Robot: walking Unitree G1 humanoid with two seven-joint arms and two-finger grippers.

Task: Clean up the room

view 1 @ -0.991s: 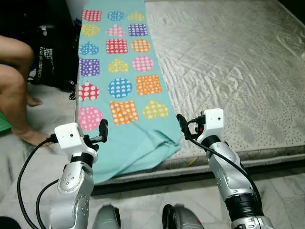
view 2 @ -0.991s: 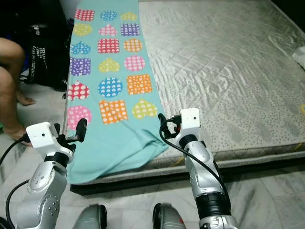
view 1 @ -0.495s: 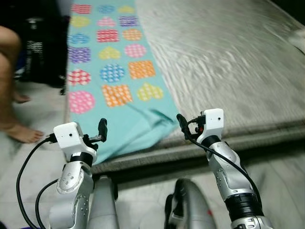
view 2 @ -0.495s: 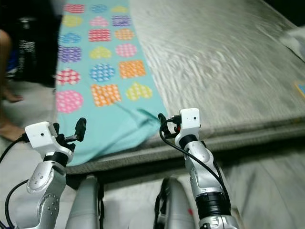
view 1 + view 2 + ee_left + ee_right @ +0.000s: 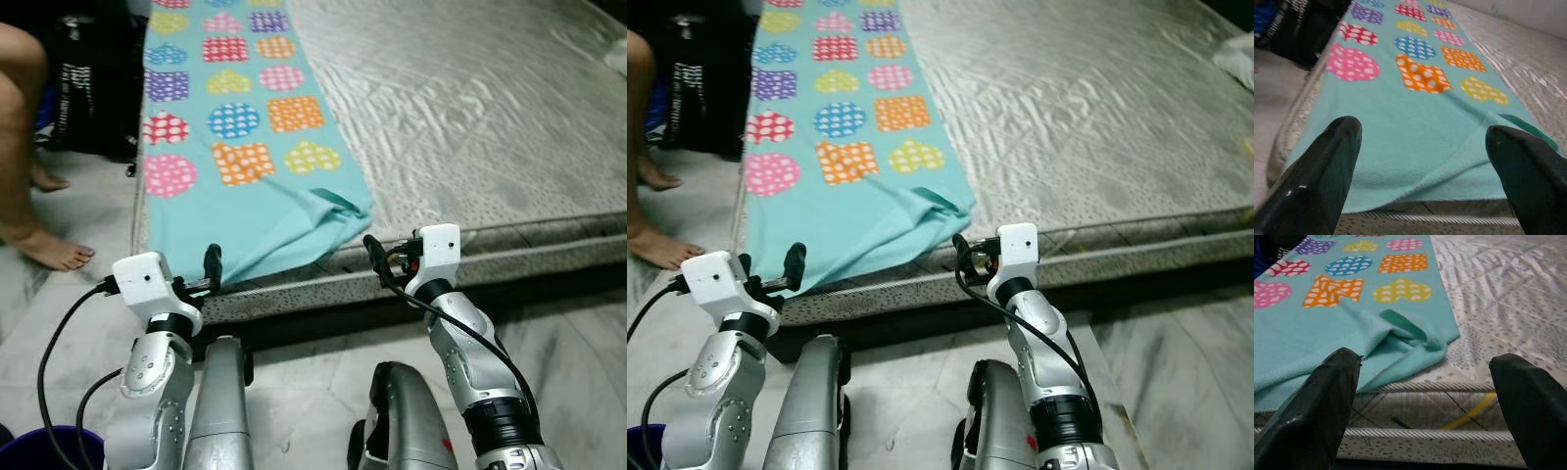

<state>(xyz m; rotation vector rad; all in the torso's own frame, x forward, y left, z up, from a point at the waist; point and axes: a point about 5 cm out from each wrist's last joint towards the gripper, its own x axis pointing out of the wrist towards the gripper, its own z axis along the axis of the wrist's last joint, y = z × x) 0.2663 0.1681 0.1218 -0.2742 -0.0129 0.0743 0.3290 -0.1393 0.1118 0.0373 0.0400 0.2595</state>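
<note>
A teal blanket [image 5: 245,147] printed with dotted hearts, circles and squares lies along the left side of a grey quilted mattress [image 5: 470,108] on a low, dark base. Its near corner [image 5: 338,201] is rumpled and folded over at the mattress's front edge. My left gripper [image 5: 208,269] is held up just short of that edge, open and empty, facing the blanket [image 5: 1415,122]. My right gripper [image 5: 377,257] is open and empty too, and it faces the folded corner [image 5: 1405,330].
A person's bare leg [image 5: 24,147] and foot [image 5: 54,253] are at the left, beside a black bag [image 5: 93,88]. A purple container [image 5: 44,455] sits at the bottom left. A white cloth [image 5: 1239,49] lies on the mattress's far right. My legs [image 5: 220,411] stand on marble floor [image 5: 578,333].
The whole view has shifted: the mattress edge now sits higher in the picture, more floor and my legs show, and the blur has gone. Both arms keep the same pose.
</note>
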